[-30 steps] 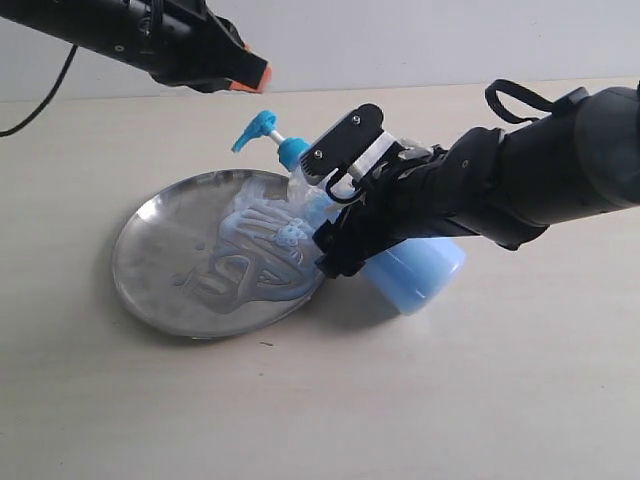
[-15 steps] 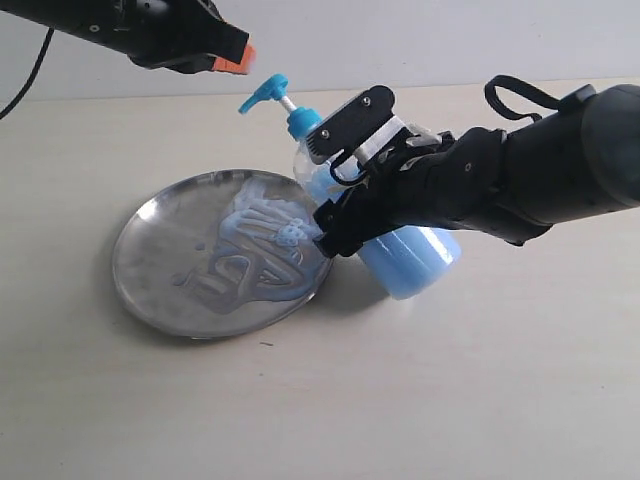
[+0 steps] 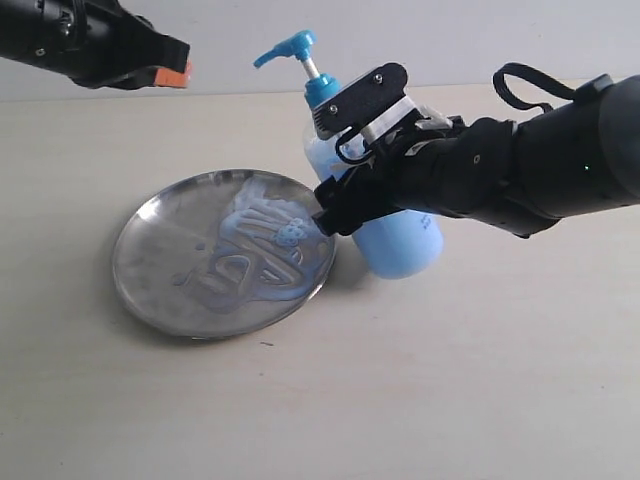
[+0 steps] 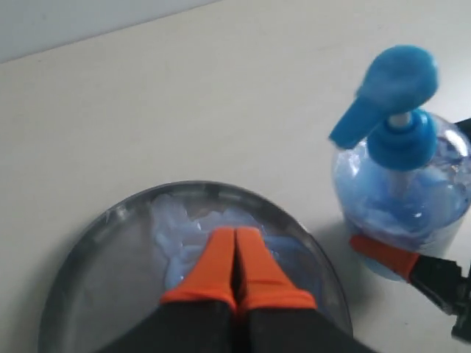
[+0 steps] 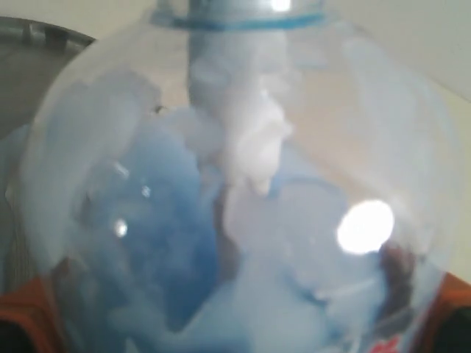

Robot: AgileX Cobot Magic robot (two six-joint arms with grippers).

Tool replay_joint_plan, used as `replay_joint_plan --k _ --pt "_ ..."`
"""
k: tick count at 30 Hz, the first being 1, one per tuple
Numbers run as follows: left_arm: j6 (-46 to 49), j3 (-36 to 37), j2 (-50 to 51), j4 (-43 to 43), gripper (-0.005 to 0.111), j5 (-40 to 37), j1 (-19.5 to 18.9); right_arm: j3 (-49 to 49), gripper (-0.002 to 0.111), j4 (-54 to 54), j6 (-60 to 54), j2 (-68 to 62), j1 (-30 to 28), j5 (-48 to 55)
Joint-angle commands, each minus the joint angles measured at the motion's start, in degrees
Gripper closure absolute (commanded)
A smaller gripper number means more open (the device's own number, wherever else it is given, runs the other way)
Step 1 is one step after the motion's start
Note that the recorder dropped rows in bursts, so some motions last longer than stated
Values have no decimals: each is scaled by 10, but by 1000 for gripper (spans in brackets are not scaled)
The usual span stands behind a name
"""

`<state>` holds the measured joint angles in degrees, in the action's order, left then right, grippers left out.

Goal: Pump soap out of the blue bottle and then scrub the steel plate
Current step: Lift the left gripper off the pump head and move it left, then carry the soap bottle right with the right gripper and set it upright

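Observation:
The steel plate (image 3: 160, 270) lies flat on the table, with pale blue soap (image 3: 262, 240) smeared in swirls over its right half. Just right of it is the blue bottle (image 3: 400, 245), leaning a little with its blue pump head (image 3: 292, 45) up. My right gripper (image 3: 338, 200) is shut on the bottle's upper body. In the right wrist view the bottle (image 5: 243, 184) fills the frame, with orange fingers (image 5: 20, 312) at both edges. My left gripper (image 3: 168, 68) hovers high at the upper left, shut and empty. Its orange fingertips (image 4: 224, 257) are pressed together above the plate (image 4: 96, 235).
The pale table (image 3: 420, 400) stretches to the front and right. The bulky black right arm (image 3: 540, 165) lies across the right side, with a cable loop (image 3: 520, 85) above it. A wall runs along the back.
The right gripper has swung the bottle from steeply tilted over the plate to nearly upright. The left gripper has drawn away to the left, off the pump head.

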<state>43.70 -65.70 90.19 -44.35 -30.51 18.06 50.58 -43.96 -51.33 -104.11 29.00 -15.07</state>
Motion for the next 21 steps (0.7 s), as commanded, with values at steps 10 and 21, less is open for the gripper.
replay_joint_plan --k 10,21 --pt "-3 57 -66 -25 107 37 -9 7 108 38 66 22 -38 -24" --pt "-4 133 -112 -29 107 124 -9 7 108 120 171 27 -38 -40"
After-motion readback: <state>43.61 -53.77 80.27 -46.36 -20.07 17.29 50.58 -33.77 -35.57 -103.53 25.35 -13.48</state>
